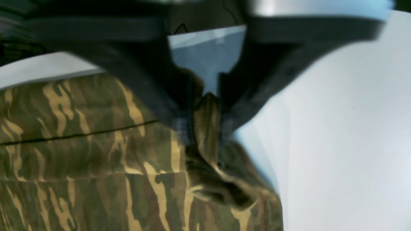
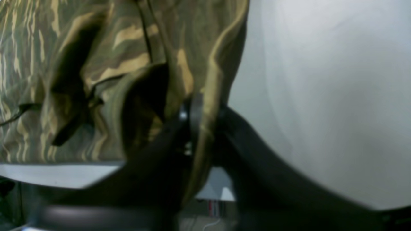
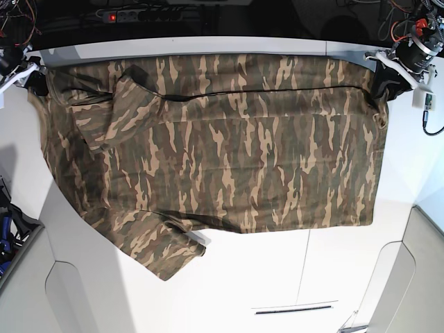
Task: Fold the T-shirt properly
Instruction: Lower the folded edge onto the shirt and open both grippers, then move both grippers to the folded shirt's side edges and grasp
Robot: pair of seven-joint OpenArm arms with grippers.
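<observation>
Both arms end in matte black curved jaws. The left gripper (image 1: 205,96) has broad dark fingers (image 1: 257,80) beneath a pale silvery housing. The right gripper (image 2: 205,128) shows a small bright metal fitting beside its black fingers (image 2: 257,150). From the base view, white wrist brackets carry red and black cables.
</observation>
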